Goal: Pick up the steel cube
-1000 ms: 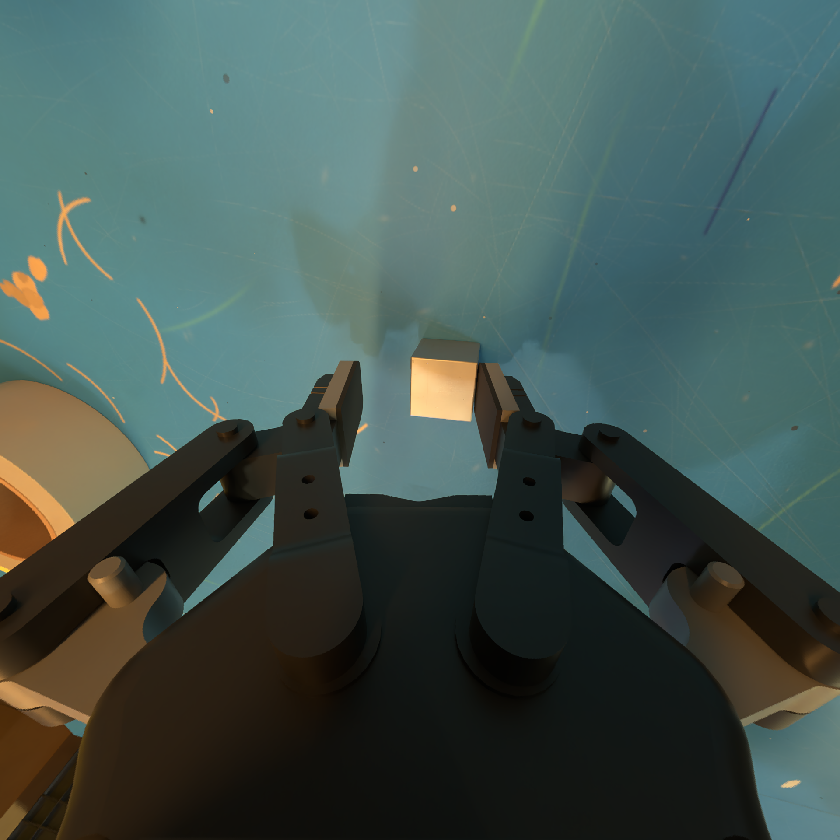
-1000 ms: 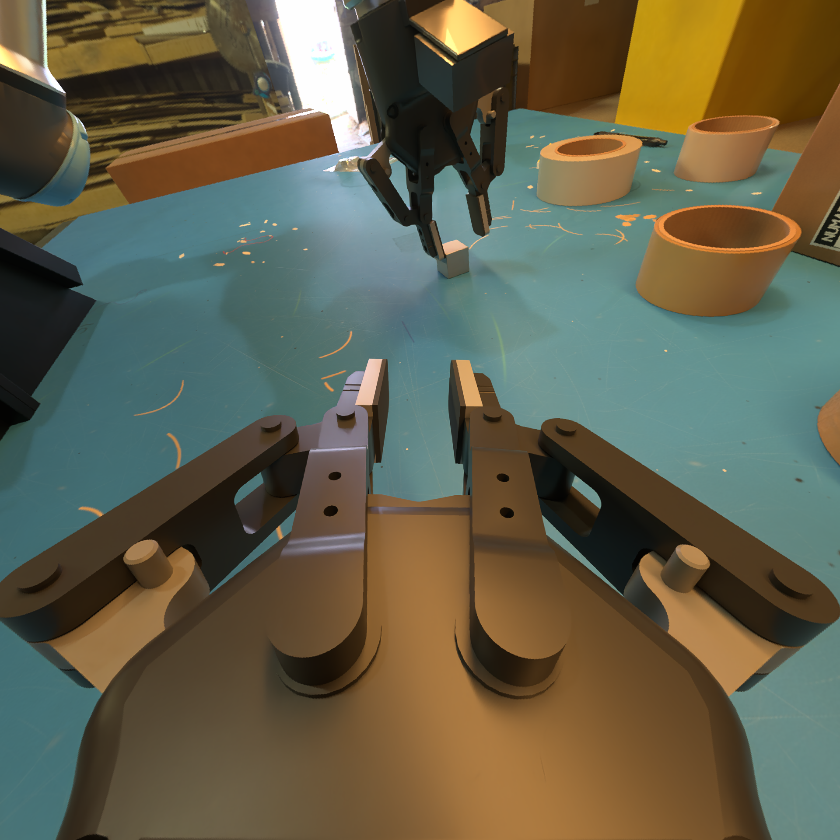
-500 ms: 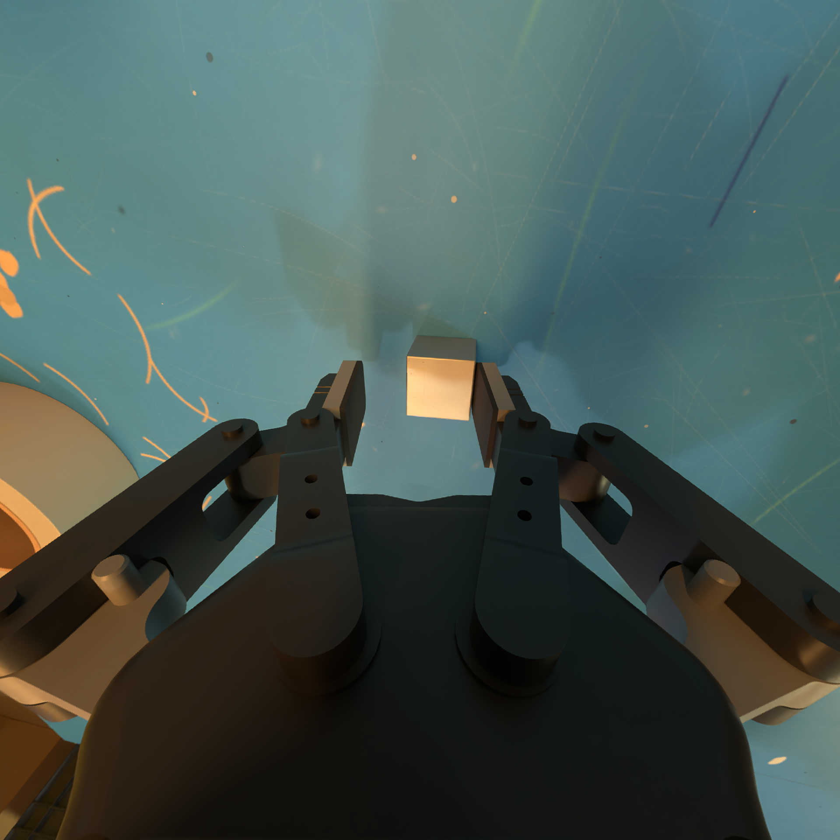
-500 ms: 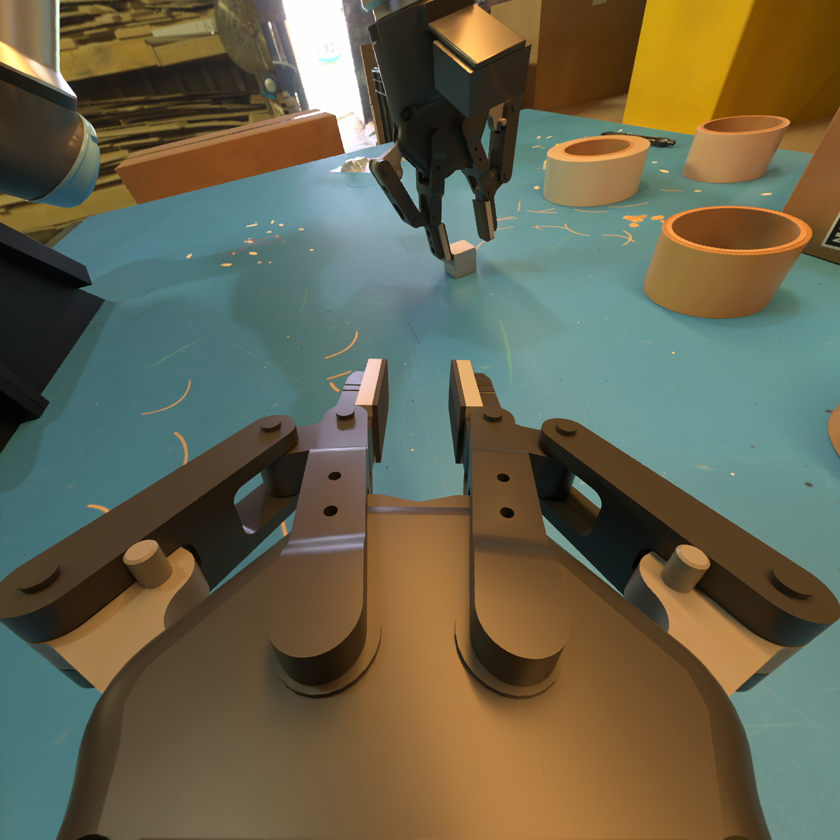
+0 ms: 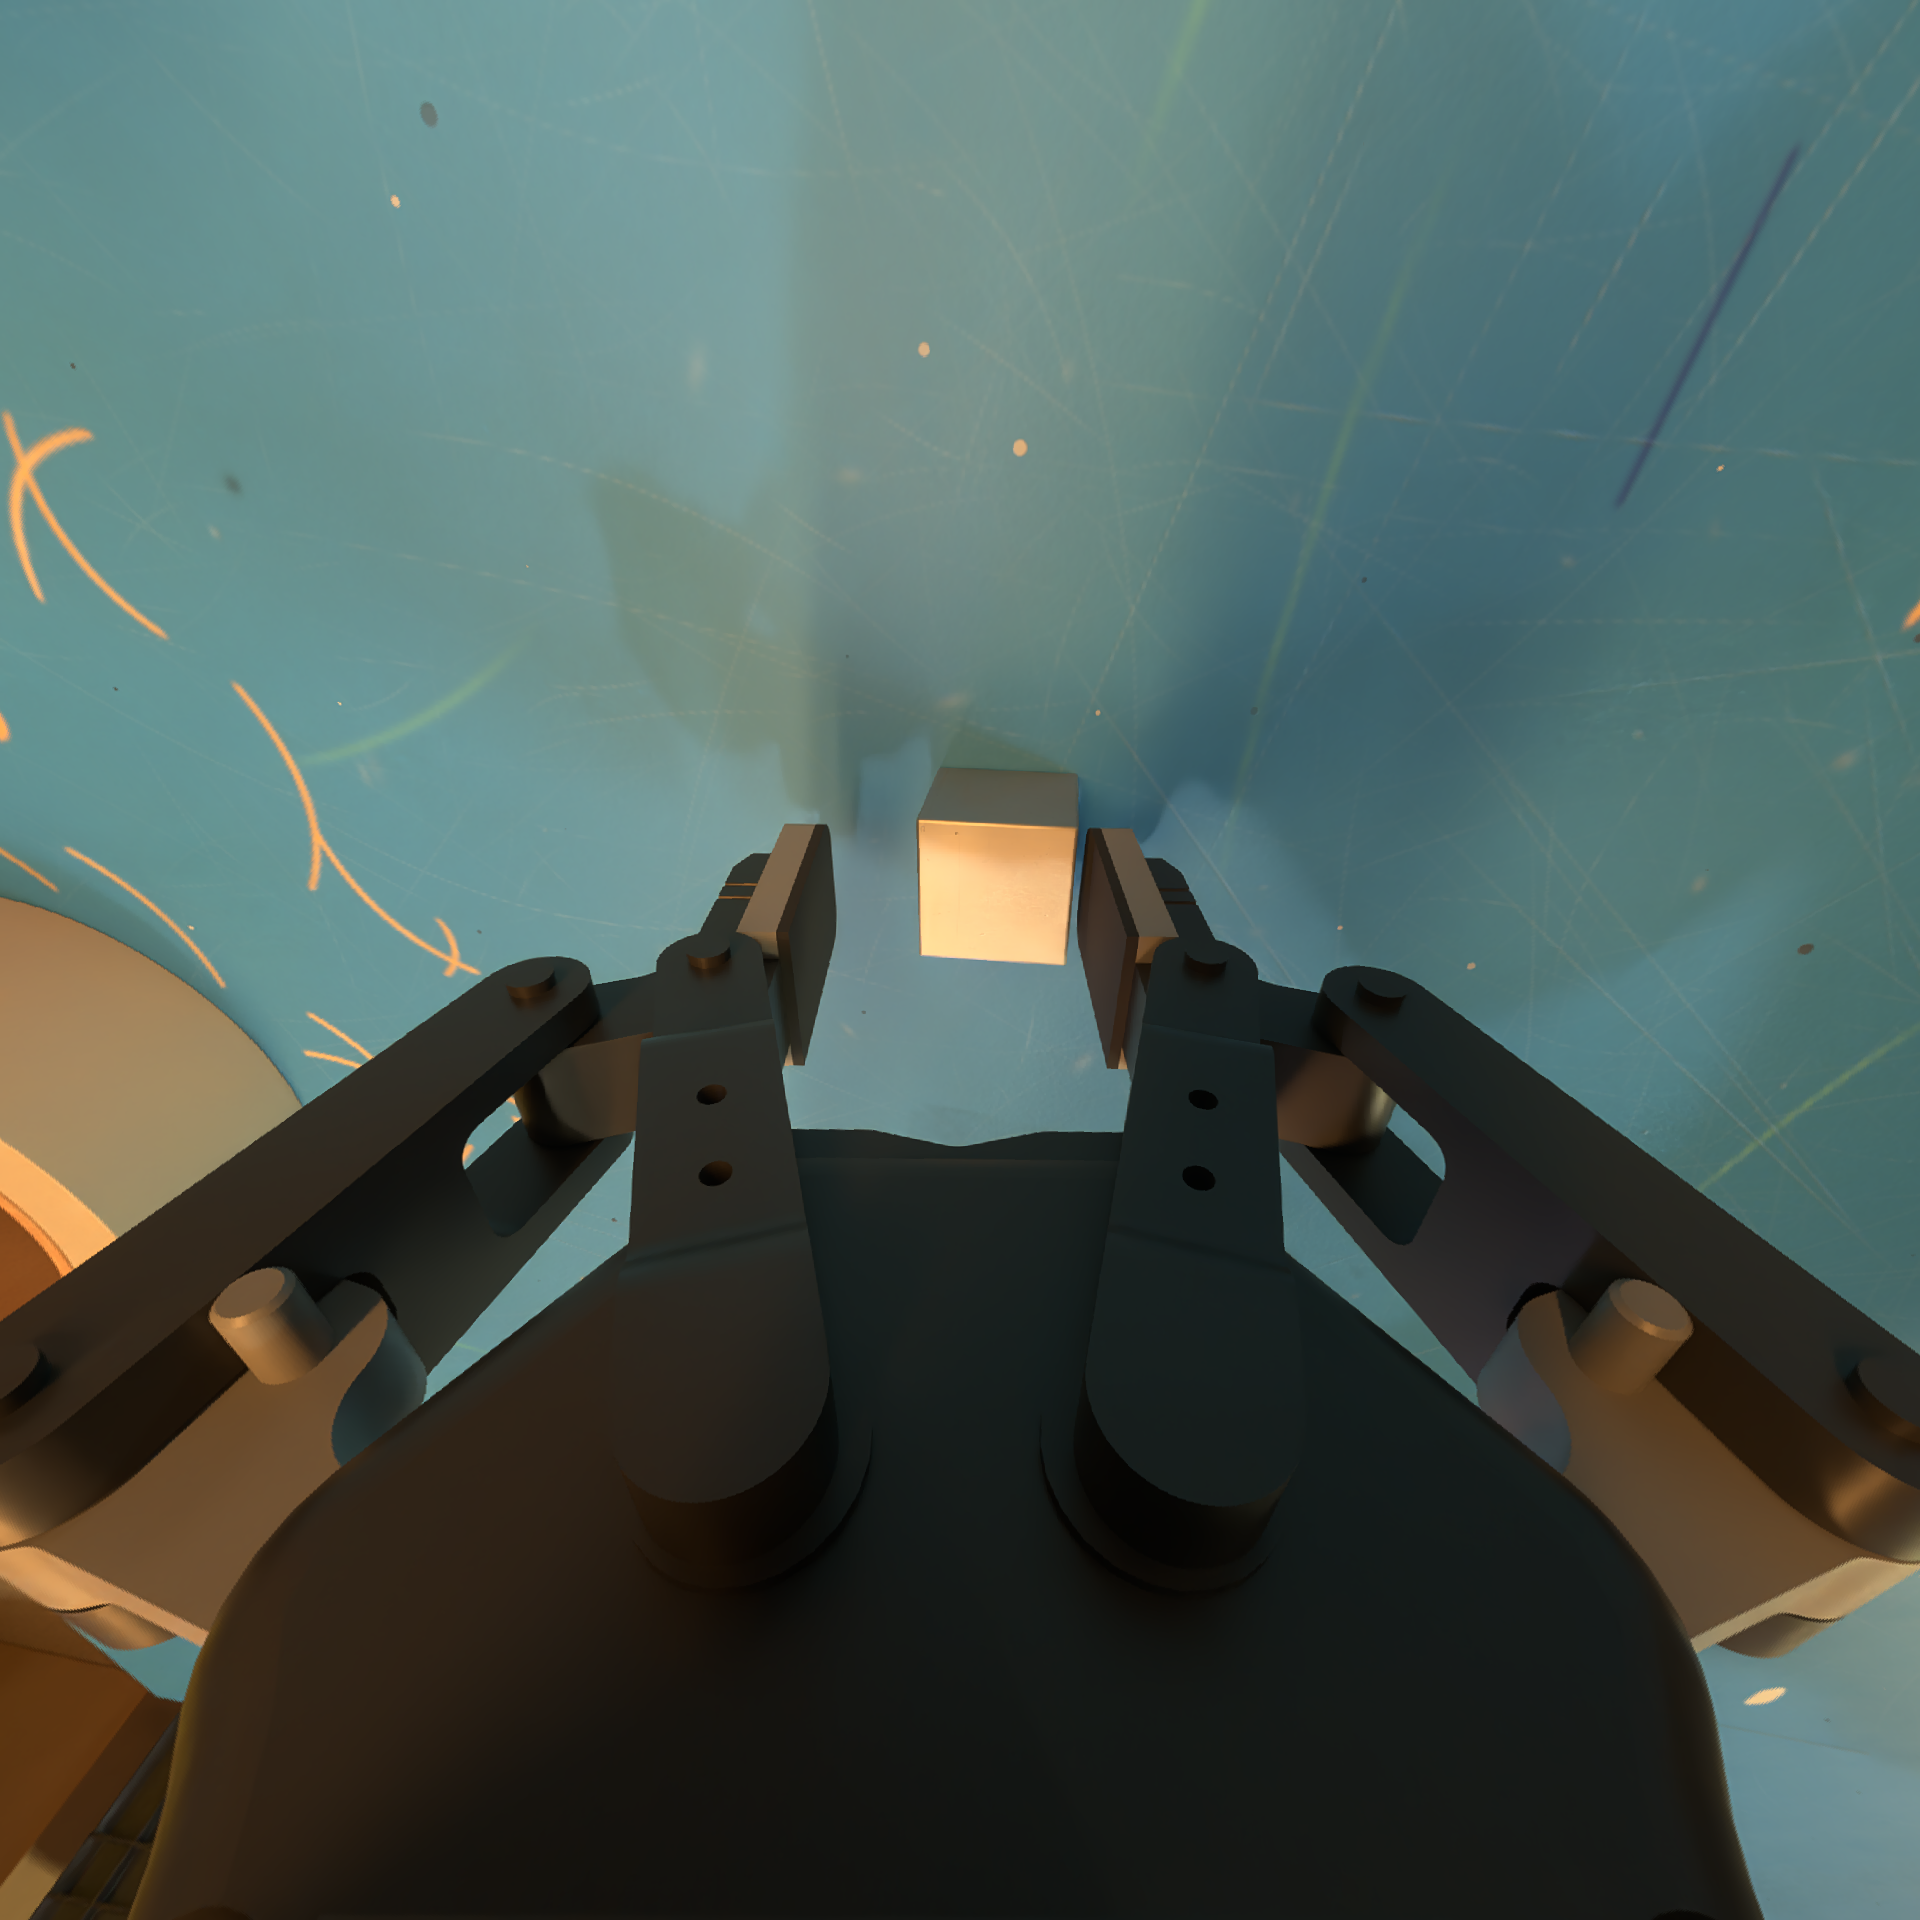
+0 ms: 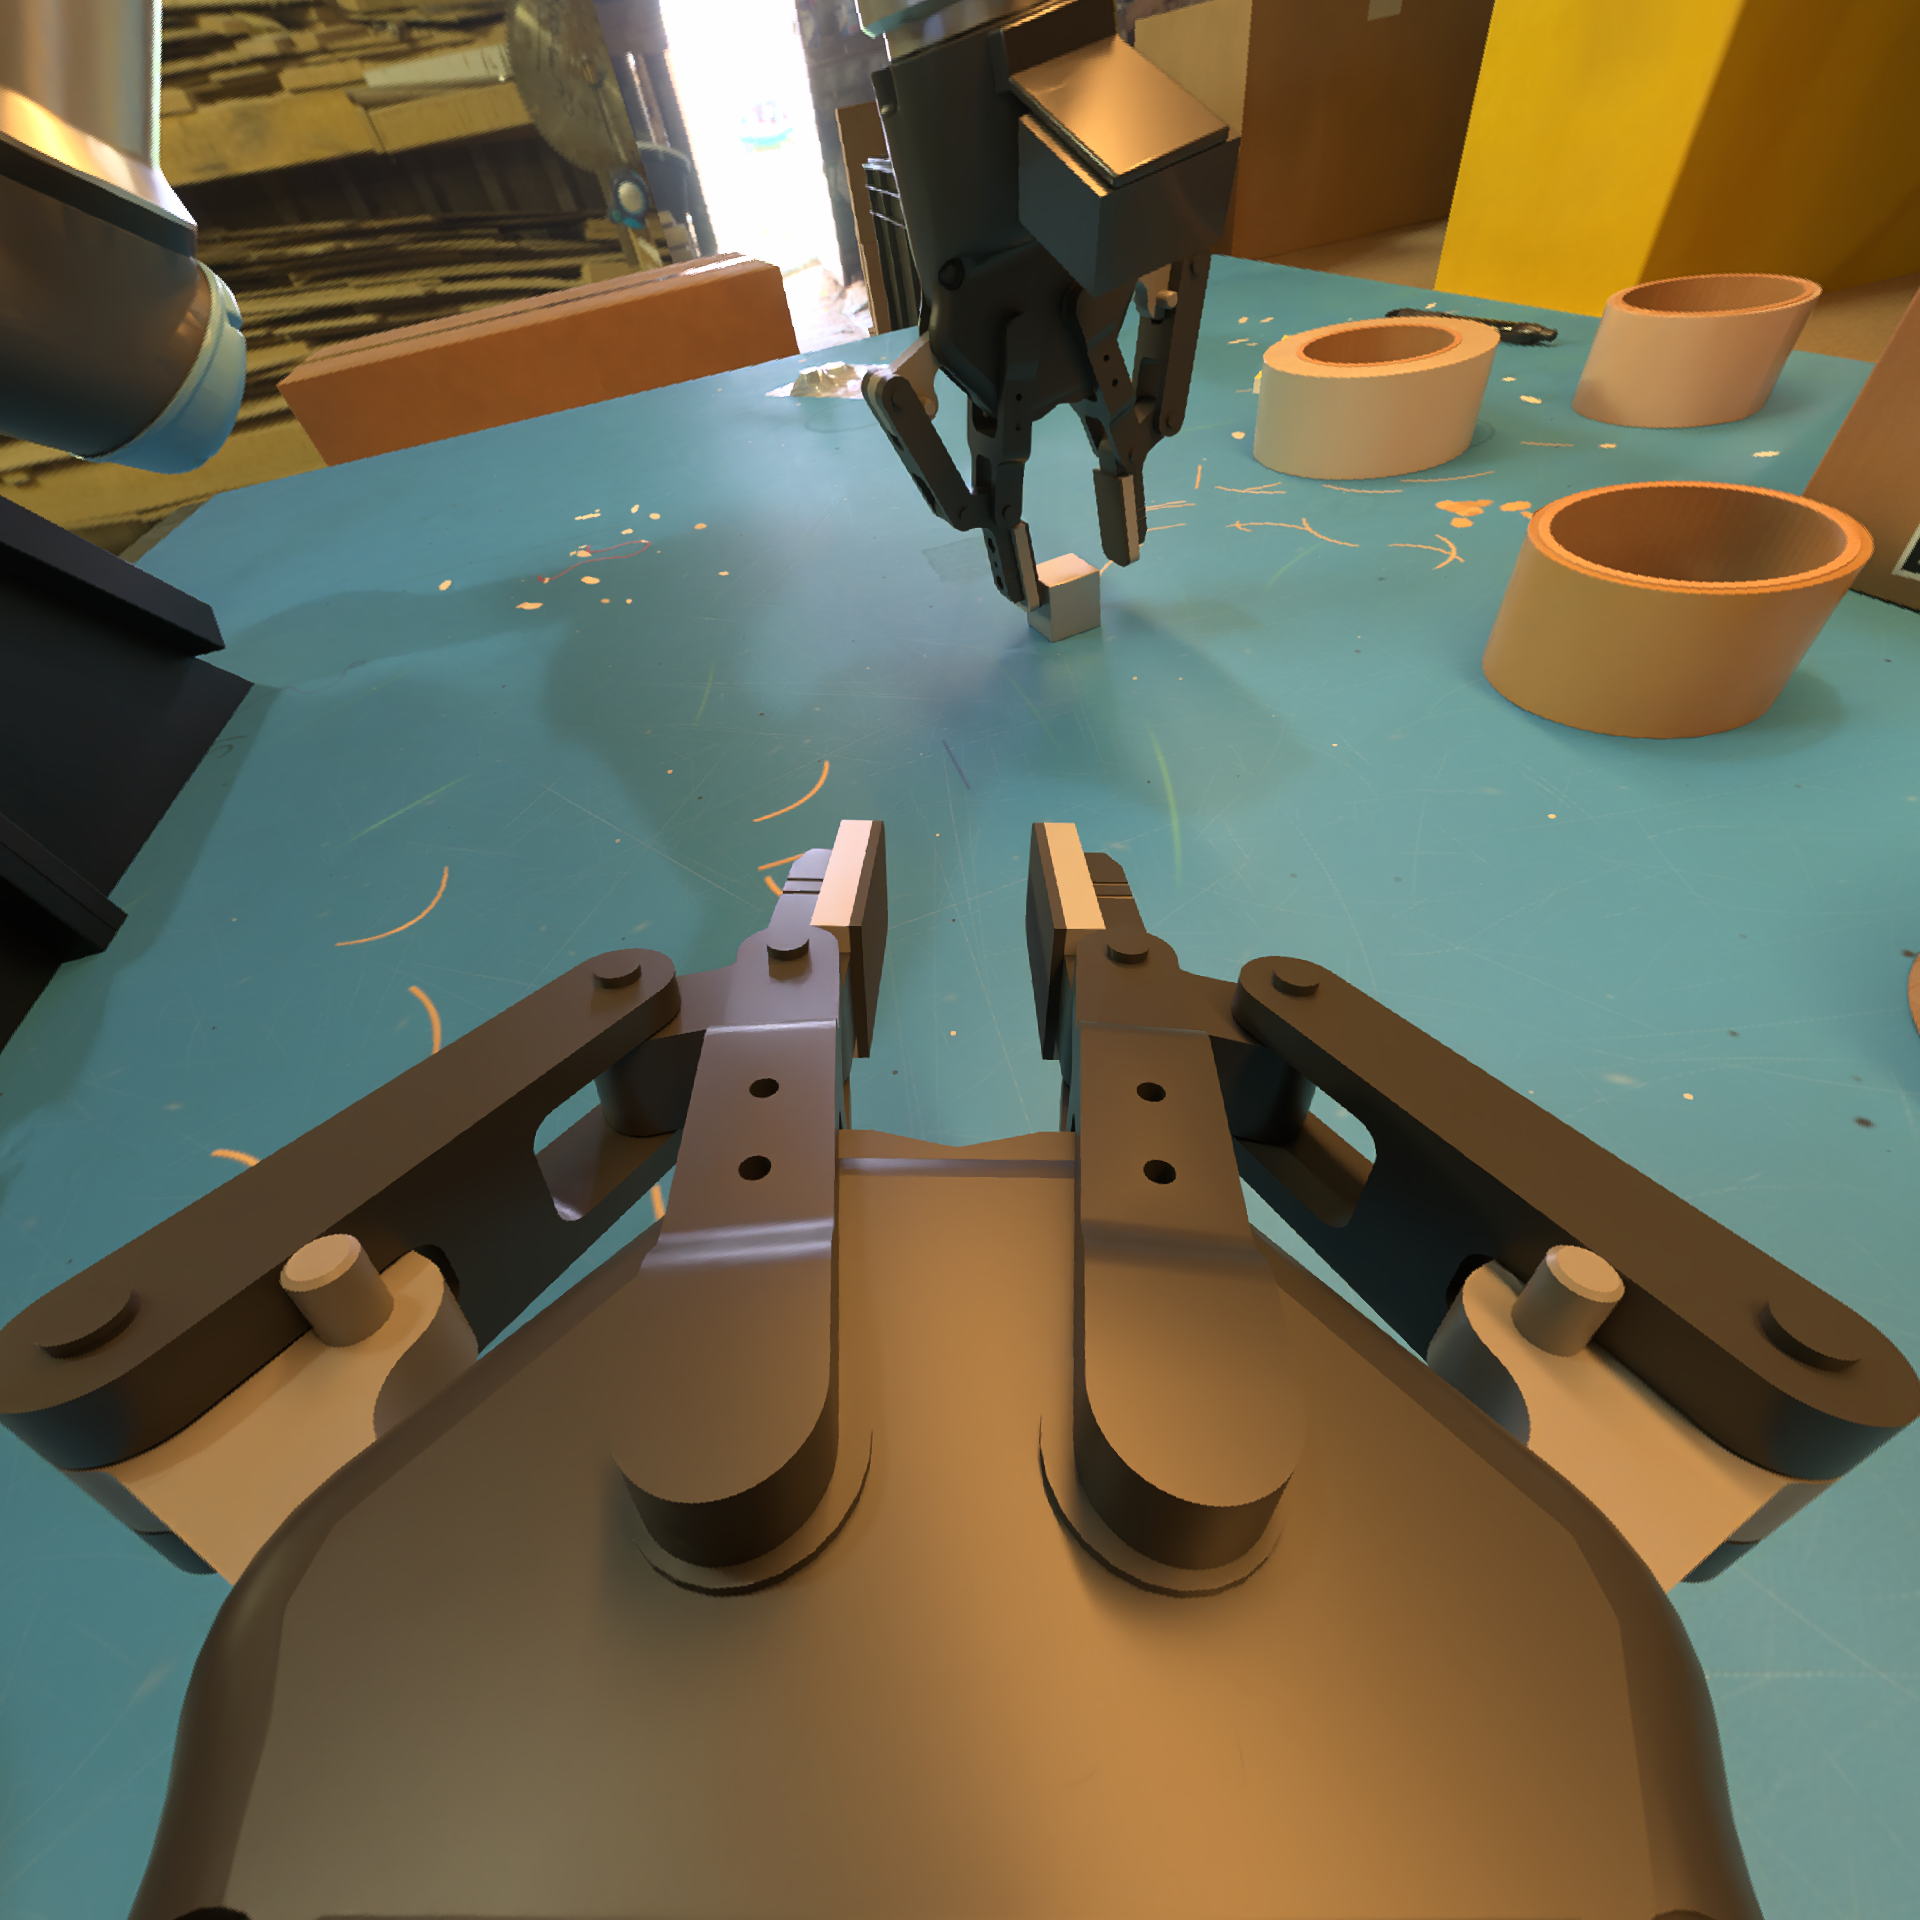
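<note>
The steel cube (image 5: 992, 881) is small, shiny and sits on the teal table. My left gripper (image 5: 956, 914) is open and straddles it: the cube lies between the fingertips, closer to the right pad, with a narrow gap there and a wider gap to the left pad. In the right wrist view the left gripper (image 6: 1070, 566) hangs over the cube (image 6: 1067, 609) at the far middle, its fingertips low beside the cube. My right gripper (image 6: 956, 904) is open and empty, above the table well short of the cube.
Three cardboard rings stand at the right: a large tan one (image 6: 1673, 613), a pale one (image 6: 1371, 410) and a pinkish one (image 6: 1694, 348). One ring (image 5: 94, 1101) shows at the left wrist view's left edge. A brown box (image 6: 540, 348) lies at the back left.
The left gripper has come lower over the cube and shifted so the cube sits more between the fingertips. The right gripper has not visibly opened or shut.
</note>
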`<action>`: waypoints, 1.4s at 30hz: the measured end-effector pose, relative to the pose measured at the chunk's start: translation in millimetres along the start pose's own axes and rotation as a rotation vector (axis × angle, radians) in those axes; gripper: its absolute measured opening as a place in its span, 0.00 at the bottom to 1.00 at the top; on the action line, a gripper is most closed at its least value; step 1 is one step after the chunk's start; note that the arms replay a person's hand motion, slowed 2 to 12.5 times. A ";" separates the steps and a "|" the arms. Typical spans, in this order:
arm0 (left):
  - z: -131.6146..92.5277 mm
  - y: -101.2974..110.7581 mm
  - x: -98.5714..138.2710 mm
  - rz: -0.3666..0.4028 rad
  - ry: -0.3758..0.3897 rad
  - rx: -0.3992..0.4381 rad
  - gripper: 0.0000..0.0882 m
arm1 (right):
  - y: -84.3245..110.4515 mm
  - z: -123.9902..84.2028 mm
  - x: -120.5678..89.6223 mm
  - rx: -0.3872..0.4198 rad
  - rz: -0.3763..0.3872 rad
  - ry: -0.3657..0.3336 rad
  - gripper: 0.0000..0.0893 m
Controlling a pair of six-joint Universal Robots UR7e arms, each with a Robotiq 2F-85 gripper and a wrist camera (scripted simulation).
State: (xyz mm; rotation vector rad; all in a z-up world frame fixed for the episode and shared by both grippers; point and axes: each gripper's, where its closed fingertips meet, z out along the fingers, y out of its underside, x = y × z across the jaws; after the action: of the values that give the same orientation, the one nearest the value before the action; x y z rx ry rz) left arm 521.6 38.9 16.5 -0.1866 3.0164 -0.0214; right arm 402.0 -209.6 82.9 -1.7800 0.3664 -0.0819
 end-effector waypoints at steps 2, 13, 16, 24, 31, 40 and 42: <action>0.3 0.0 -0.1 0.002 0.000 -0.003 0.49 | -0.2 0.0 -0.3 0.000 -0.001 -0.001 0.28; 2.6 -0.4 1.1 0.018 0.007 -0.021 0.49 | -1.2 0.1 -1.9 0.002 -0.006 -0.004 0.28; 3.5 -0.2 1.3 0.020 0.008 -0.027 0.48 | -1.3 0.2 -2.0 0.002 -0.007 -0.004 0.28; 5.2 -0.3 2.5 0.018 0.020 -0.036 0.44 | -0.2 0.6 -0.6 -0.007 -0.004 0.006 0.28; 5.6 -0.9 5.3 0.014 0.041 -0.037 0.38 | 2.4 0.7 4.4 -0.026 0.006 0.037 0.28; 5.5 -0.8 8.5 0.010 0.058 -0.037 0.30 | 5.6 -0.4 17.2 -0.054 0.005 0.125 0.28; 5.4 -0.8 9.0 0.009 0.060 -0.037 0.30 | 6.2 -1.3 22.0 -0.062 0.001 0.158 0.28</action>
State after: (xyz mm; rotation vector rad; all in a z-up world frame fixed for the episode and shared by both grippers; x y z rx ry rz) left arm 513.5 36.9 10.0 -0.1792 3.0788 0.0295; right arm 421.2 -218.4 74.1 -1.8394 0.4879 -0.2136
